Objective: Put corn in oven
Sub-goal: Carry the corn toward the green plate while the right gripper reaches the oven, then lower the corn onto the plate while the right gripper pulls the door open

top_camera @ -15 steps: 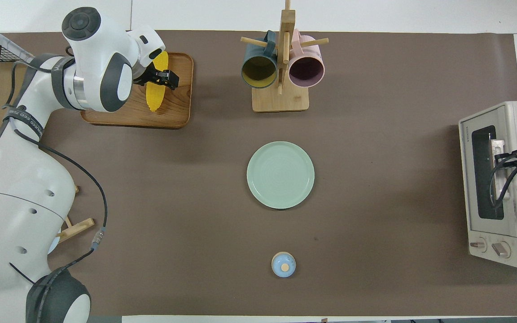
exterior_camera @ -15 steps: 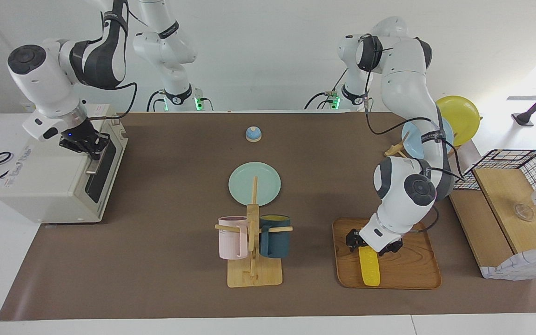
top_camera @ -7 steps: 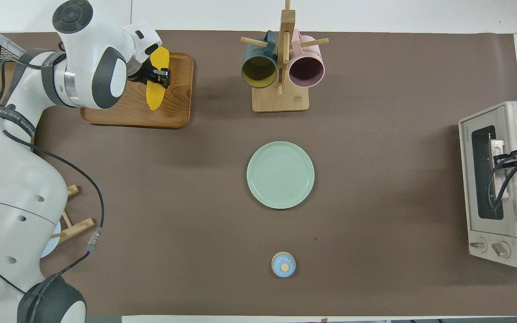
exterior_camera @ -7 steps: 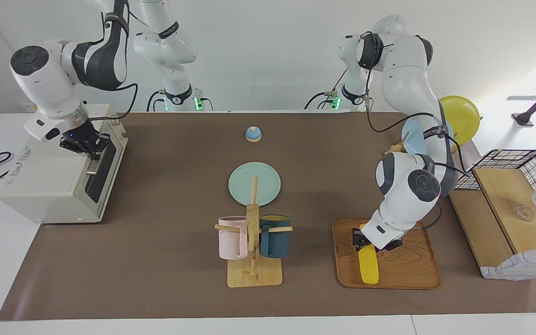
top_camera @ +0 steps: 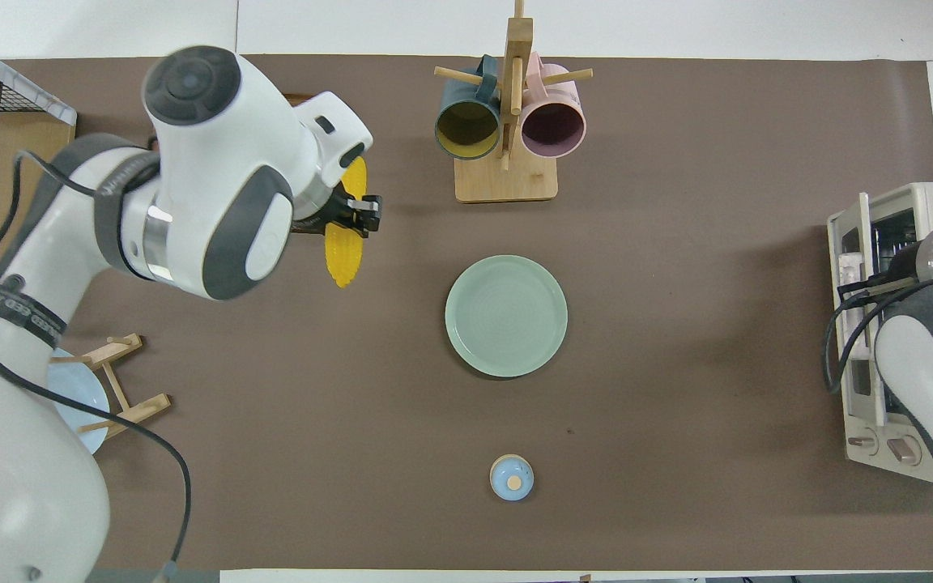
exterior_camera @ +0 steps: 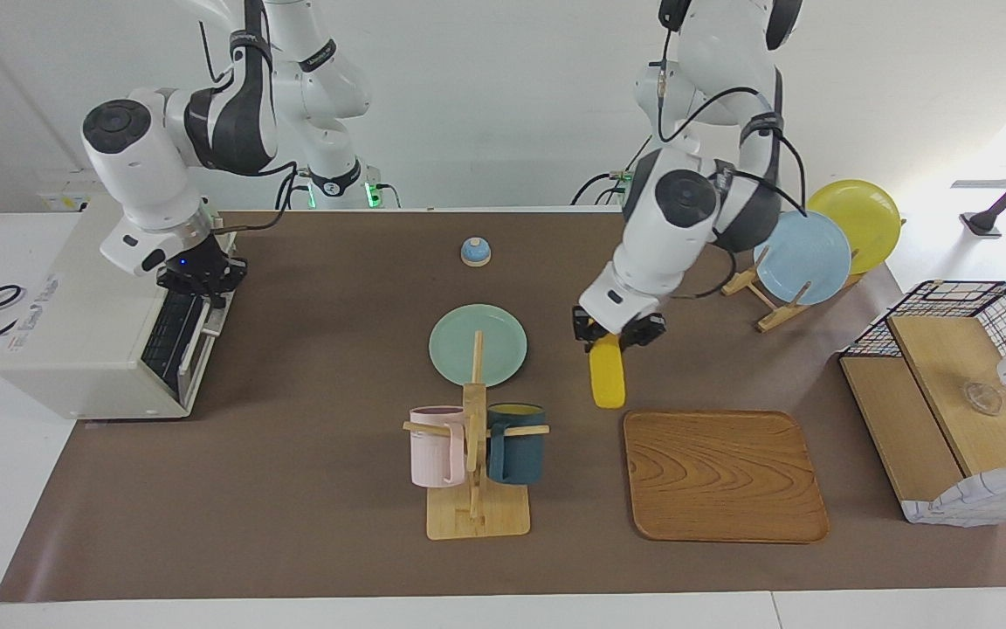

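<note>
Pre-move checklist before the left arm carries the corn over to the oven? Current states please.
1. Corn held: ok. The left gripper is shut around its middle and the cob hangs in the air.
2. Corn off the wooden tray: ok, nothing lies on the tray.
3. Oven door open: ok. The right gripper is shut on the door handle and the door is pulled down, rack showing.
4. Door fully open: cannot tell.
5. Path toward the oven: not ok yet. The green plate and the mug rack lie between; carry high.
6. Grip secure against swing: cannot tell.
</note>
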Controlling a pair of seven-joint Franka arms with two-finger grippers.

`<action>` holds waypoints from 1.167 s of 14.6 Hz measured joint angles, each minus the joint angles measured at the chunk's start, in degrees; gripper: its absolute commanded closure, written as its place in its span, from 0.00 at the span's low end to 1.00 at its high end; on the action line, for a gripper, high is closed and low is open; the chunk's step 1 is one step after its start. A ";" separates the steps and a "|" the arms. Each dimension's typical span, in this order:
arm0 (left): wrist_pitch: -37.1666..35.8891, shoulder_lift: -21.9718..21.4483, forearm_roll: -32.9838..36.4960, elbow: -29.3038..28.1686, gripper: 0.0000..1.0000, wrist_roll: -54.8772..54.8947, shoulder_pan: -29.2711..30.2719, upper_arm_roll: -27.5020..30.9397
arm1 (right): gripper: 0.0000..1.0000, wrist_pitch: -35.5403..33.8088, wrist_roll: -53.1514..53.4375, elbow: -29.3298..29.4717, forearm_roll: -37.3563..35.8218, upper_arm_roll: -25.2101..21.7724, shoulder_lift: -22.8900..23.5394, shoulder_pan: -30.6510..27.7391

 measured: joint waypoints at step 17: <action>32.27 4.45 -0.14 -15.38 0.00 -18.79 -17.94 1.26 | 1.00 20.80 6.40 -9.60 2.93 1.67 7.70 3.66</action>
